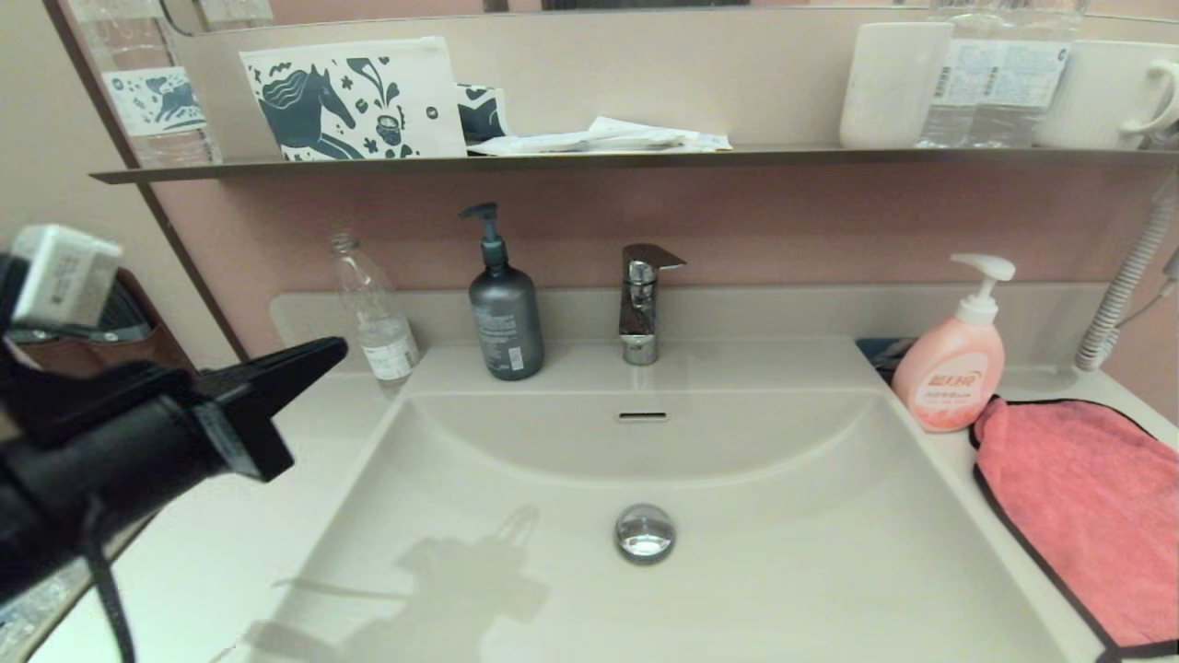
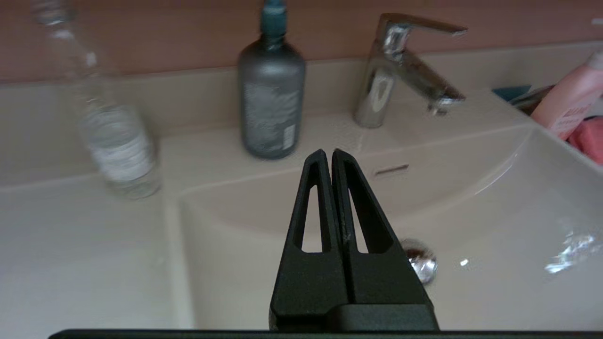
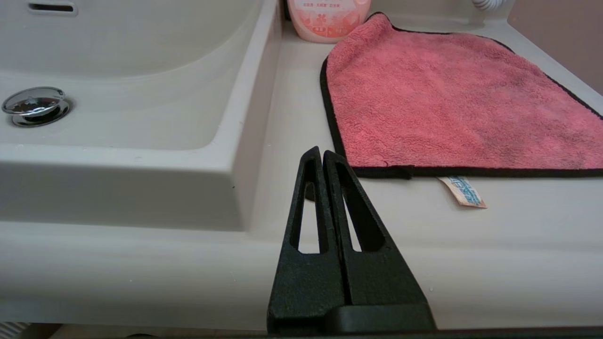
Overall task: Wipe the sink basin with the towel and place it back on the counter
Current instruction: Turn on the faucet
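Nothing looks done yet — the towel (image 3: 452, 99) lies flat on the surface (image 3: 471, 245) just ahead of our right claw (image 3: 322, 155), closed and empty. Our left claw (image 2: 328, 155), pinched closed too, hovers above the sink basin's (image 1: 783, 552) left edge — grasping, wiping and returning all remain.

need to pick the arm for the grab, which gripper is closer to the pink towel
Right. The right gripper sits shut just off the front edge of the towel on the counter. The left gripper is shut, across the sink.
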Controlling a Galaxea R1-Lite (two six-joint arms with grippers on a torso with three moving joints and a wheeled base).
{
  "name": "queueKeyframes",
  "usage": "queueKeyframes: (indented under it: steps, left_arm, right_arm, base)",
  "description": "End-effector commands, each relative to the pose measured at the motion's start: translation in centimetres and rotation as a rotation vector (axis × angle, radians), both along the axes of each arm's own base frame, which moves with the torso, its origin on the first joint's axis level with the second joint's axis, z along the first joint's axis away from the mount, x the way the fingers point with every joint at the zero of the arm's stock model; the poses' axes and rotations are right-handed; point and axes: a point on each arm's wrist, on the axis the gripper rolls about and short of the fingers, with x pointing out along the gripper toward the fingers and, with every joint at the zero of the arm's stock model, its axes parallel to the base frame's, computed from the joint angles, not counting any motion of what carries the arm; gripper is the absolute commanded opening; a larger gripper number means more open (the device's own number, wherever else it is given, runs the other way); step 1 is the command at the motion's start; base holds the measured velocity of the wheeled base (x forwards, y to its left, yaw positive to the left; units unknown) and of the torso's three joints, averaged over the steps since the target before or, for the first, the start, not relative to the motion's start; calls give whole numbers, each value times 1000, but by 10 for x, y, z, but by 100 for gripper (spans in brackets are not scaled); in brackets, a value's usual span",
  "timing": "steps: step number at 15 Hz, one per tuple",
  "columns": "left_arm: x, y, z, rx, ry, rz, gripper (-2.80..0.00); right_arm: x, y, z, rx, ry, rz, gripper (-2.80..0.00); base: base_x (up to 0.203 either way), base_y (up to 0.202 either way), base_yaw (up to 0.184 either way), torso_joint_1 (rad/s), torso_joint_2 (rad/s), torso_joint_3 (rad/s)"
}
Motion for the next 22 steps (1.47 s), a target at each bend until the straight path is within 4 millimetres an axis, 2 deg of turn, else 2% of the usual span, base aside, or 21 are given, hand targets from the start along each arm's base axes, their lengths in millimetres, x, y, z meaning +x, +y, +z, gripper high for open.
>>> queueKeyframes:
  steps: [1,3,11,13,22]
  left_arm:
    - [31,-44,-8,23,44,-42,-280]
    - [43,-69,-3,17,32,-55,-280]
    - [75,-157,-14,20,10,-39,-280]
    - [82,-168,-10,18,-6,-41,-280]
    - [117,-207,-22,77,-30,-48,-280]
  right_arm:
    - [0,0,0,-1,0,0,-280]
    - [0,0,0,-1,1,0,-280]
    - [0,0,0,-1,1,0,-280]
    - [0,0,0,-1,1,0,-280]
    - [0,0,0,-1,0,0,-280]
  base:
    - [0,0,0,0,0,0]
    - [0,0,0,0,0,0]
    - [0,0,0,0,0,0]
    - [0,0,0,0,0,0]
    - [0,0,0,0,0,0]
